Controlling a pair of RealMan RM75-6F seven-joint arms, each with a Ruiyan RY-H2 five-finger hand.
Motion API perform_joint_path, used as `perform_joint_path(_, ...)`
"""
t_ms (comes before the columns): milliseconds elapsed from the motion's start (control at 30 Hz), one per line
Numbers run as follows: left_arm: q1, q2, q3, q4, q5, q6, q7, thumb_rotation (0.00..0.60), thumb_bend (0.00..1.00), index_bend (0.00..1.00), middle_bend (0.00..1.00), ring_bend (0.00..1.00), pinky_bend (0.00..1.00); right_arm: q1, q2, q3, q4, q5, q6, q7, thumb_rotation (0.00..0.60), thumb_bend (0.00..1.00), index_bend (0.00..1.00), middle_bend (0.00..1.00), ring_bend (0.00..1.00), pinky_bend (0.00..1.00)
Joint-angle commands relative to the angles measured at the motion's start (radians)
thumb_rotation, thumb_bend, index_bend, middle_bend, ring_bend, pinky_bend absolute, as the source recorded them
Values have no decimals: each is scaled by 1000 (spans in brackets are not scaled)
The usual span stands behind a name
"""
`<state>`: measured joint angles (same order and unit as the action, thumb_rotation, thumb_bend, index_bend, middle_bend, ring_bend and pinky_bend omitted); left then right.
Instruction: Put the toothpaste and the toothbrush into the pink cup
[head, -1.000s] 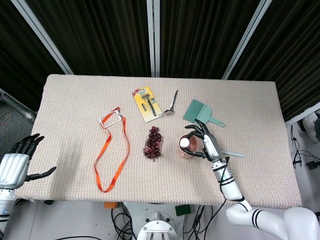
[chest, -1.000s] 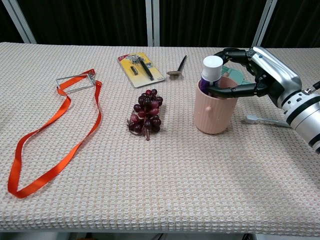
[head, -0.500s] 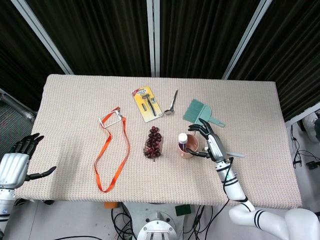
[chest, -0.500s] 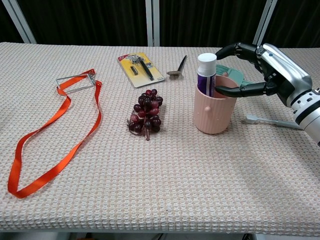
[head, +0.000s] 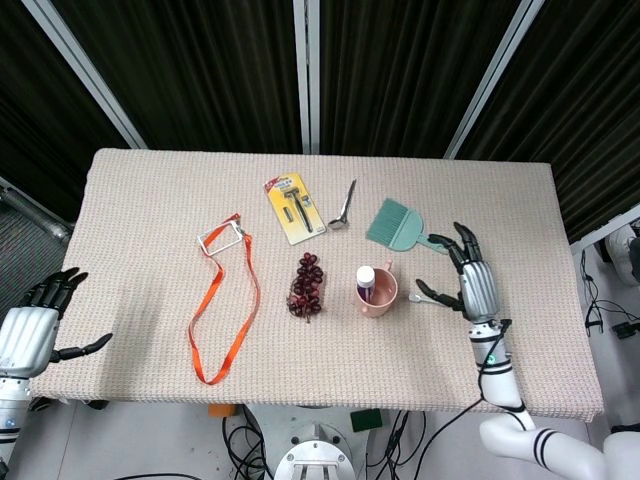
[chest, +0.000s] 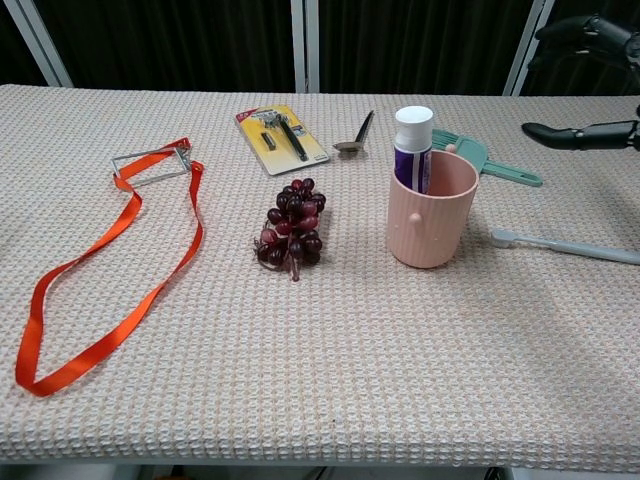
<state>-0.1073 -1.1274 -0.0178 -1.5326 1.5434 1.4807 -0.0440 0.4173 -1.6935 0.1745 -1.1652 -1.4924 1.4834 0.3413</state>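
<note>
The pink cup (head: 378, 295) (chest: 430, 215) stands upright right of the table's middle. In it stands the toothpaste (chest: 412, 150), a purple tube with a white cap (head: 366, 274) that leans on the rim. On the cloth to the right of the cup lies the toothbrush (chest: 565, 245), flat and pale. My right hand (head: 476, 285) hovers open to the right of the cup and above the toothbrush, holding nothing; only its fingertips (chest: 577, 131) show in the chest view. Off the table's left edge, my left hand (head: 33, 332) is open and empty.
A bunch of dark grapes (head: 307, 285) lies just left of the cup. An orange ribbon (head: 225, 310) with a metal clip sprawls further left. Behind the cup are a yellow razor card (head: 294, 207), a spoon (head: 345, 205) and a green hand brush (head: 400, 225).
My right hand has let go of the toothpaste, which now stands in the cup, and has drawn back to the right and upward. The left hand has not moved.
</note>
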Motion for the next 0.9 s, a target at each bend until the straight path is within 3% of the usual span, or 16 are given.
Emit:
perform_joint_path(33, -2, -3, 0, 2, 2, 0, -1, 267, 84, 124, 89, 96, 206, -62, 176, -32, -171, 105, -109, -303, 600, 595, 359, 303, 0, 0)
perform_joint_path(133, -3, -1, -1, -1, 5, 0, 3, 267, 84, 124, 89, 96, 206, -65, 271, -66, -292, 181, -217, -470, 600, 621, 400, 272, 0, 0)
perform_joint_path(267, -4, 2, -1, -6, 6, 1, 6, 265, 84, 125, 89, 96, 206, -60, 321, -77, -370, 268, -293, -587, 600, 628, 401, 258, 0, 0)
perform_joint_path(567, -5, 0, 3, -3, 5, -6, 5, 265, 84, 124, 89, 96, 206, -55, 287, -83, -336, 336, -340, -648, 600, 643, 417, 246, 0, 0)
perform_joint_path(900, -9, 1, 2, -3, 1, -14, 5, 266, 84, 124, 89, 95, 206, -39, 232, -74, -282, 337, -364, -642, 600, 684, 459, 247, 0, 0)
